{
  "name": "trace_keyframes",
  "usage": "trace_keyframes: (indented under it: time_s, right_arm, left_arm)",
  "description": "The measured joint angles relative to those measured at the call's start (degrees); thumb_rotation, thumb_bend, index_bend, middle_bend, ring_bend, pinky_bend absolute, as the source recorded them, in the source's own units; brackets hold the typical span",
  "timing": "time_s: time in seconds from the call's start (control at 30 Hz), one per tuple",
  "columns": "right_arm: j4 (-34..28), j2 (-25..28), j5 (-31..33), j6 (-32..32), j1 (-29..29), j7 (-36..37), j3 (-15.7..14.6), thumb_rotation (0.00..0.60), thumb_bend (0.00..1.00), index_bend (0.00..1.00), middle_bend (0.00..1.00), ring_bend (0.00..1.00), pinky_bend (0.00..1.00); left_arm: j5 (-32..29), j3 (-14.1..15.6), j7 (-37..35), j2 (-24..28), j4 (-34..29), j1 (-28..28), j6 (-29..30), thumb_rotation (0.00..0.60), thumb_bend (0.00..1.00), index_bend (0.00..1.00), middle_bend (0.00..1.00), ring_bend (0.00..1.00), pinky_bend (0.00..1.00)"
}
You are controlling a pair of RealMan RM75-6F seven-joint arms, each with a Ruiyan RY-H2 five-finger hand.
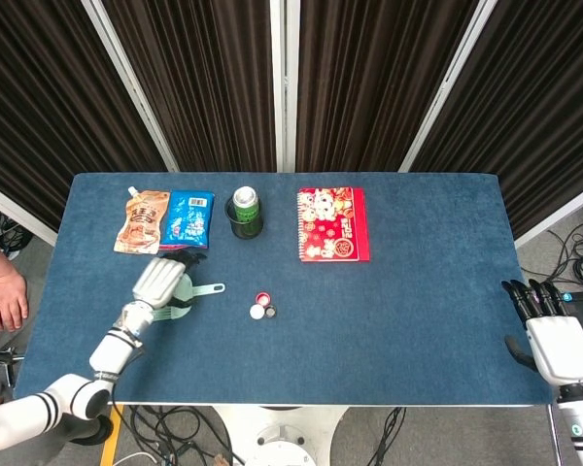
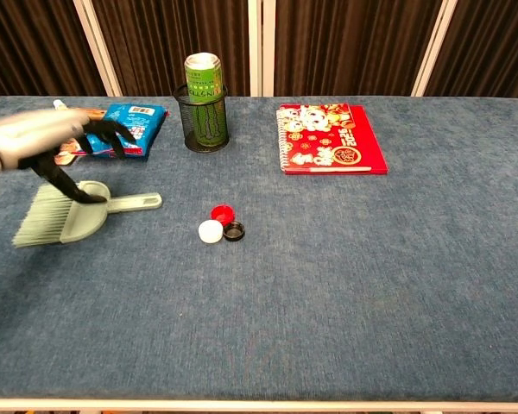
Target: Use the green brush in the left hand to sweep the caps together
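Note:
The green brush point(image 2: 69, 216) lies flat on the blue table point(image 2: 371, 285) at the left, handle point(image 2: 135, 203) pointing right toward the caps. My left hand point(image 2: 59, 142) hovers just over it with its dark fingers point(image 2: 99, 138) spread; one fingertip reaches down to the brush head, without gripping it. In the head view the left hand point(image 1: 160, 281) covers part of the brush point(image 1: 196, 291). Three caps sit bunched mid-table: red point(image 2: 222, 213), white point(image 2: 211, 230), black point(image 2: 234, 230). My right hand point(image 1: 552, 340) hangs off the table's right edge, fingers straight, holding nothing.
A green can in a black mesh cup point(image 2: 205, 103) stands at the back. Two snack packets point(image 2: 121, 125) lie at the back left behind the left hand. A red notebook point(image 2: 330, 138) lies at the back right. A person's hand point(image 1: 5, 296) shows at the far left.

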Motion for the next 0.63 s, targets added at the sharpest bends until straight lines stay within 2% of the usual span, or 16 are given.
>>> trace_keyframes:
  time_s: [0.13,0.33,0.47,0.63]
  right_arm:
    - [0.49,0.31,1.3,-1.99,0.42,0.81,0.04,0.6,0.27,0.0,0.1,0.0,0.0]
    - [3.72,-1.38,0.21,0.15,0.48,5.09,0.68,0.6,0.27,0.0,0.14,0.0,0.01]
    - [4.11,-2.76,0.3,2.54,-0.59,5.82,1.02,0.6,0.27,0.0,0.13,0.0,0.01]
    - [2.91,-3.78,-0.36,5.41,-2.57,5.14,0.43,0.6,0.27,0.0,0.13,0.0,0.01]
  left_arm:
    - [-2.37,-1.62,-2.62,3.01,-1.58,3.73,5.37,0.6,0.16,0.21,0.26,0.18,0.28]
    - [-7.58,-2.3,-1.31,8.53,-5.12,12.42,14.52,0.6,0.15,0.23,0.26,0.18,0.27]
    - [-8.97,-0.81,0.62,11.32,-9.76,18.92,21.59,0.6,0.15,0.23,0.26,0.18,0.27]
    - [-7.3,2.24,2.79,12.99,-15.45,25.59,30.07,0.6,0.15,0.25,0.26,0.18,0.25]
